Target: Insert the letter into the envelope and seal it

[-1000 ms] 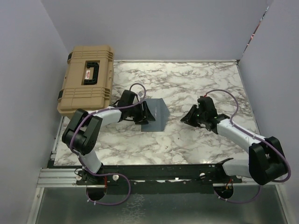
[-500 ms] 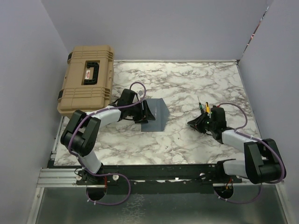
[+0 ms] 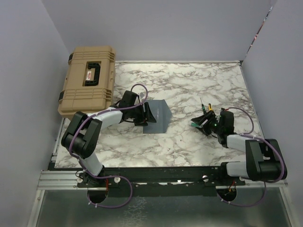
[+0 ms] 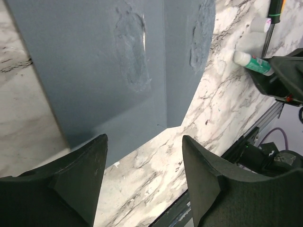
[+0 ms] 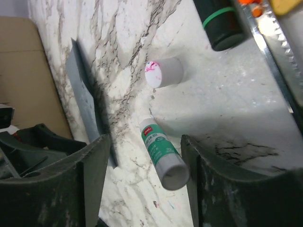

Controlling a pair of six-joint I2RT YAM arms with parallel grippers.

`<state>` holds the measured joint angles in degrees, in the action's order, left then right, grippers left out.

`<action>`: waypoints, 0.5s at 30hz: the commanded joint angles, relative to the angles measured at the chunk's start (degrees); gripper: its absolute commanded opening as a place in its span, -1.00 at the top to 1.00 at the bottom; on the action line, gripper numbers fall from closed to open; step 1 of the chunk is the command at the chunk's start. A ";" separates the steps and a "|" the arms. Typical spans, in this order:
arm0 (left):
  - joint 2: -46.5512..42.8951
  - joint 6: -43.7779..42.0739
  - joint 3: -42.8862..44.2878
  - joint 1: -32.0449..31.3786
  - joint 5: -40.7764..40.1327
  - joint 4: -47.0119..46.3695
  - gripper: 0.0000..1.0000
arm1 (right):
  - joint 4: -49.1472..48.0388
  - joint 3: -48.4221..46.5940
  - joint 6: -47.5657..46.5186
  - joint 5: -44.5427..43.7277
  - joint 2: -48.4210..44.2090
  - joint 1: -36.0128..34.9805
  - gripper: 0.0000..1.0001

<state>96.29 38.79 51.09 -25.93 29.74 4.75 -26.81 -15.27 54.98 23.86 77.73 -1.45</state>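
Observation:
The slate blue-grey envelope (image 3: 158, 116) lies flat near the table's middle, its flap opened out to the right; it fills the top of the left wrist view (image 4: 113, 61). The letter does not show in any view. My left gripper (image 3: 146, 113) is open and empty at the envelope's left edge, its fingers (image 4: 80, 179) over the envelope's edge. My right gripper (image 3: 203, 122) is open and low over the table at the right. A green-and-white glue stick (image 5: 161, 153) lies between its fingers, loose on the marble. The stick's white cap (image 5: 165, 73) lies just beyond it.
A big tan hard case (image 3: 87, 80) stands at the far left edge of the table. A screwdriver with a black and green handle (image 5: 220, 23) lies beside the cap. The table's right wall is close to my right arm.
My right arm has drawn back toward the near right and dropped low to the table. The left arm and the envelope have barely moved.

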 commanded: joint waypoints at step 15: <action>0.01 -4.71 3.64 0.07 -6.23 5.53 -0.22 | 37.79 -10.86 -13.05 -20.96 -18.67 0.61 -0.25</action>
<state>96.29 35.77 53.10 -25.93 25.06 8.93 5.91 -22.44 47.07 2.74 60.77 -1.04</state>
